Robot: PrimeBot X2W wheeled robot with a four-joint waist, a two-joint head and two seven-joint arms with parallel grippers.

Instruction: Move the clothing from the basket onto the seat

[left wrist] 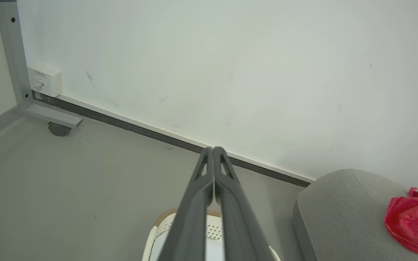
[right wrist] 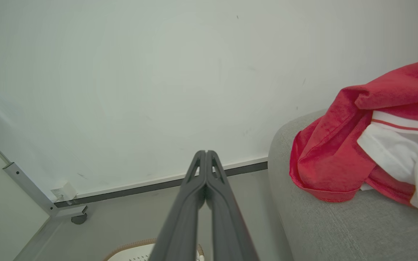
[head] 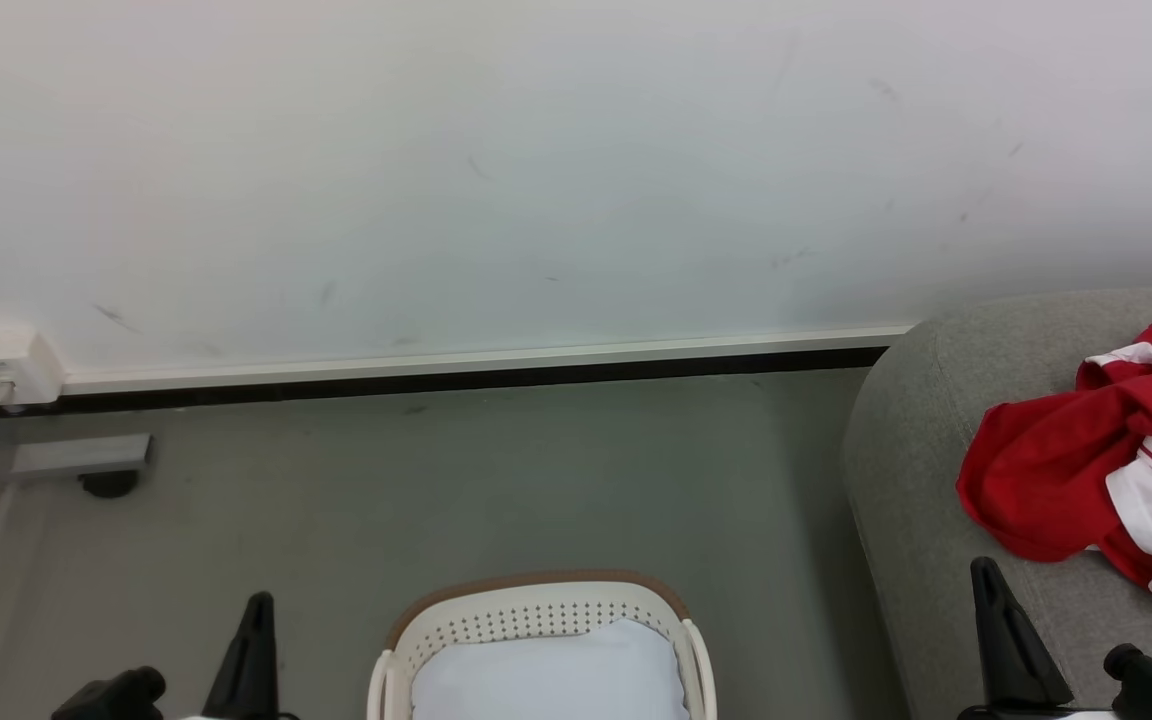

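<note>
Cannot see near part of basket, cut by bottom edge; likewise right side of clothing and seat.

Between the dark left tool and dark right tool, the basket is cream-white with dotted holes and a tan-brown rim, its pad pale bluish-white. Right of the right tool, red clothing with white panels and a thin red stripe lies on the grey woven seat.

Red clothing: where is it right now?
Head view, right side: bright red-and-white fabric clothing lies crumpled on the grey upholstered seat, right of the cream plastic basket.
</note>
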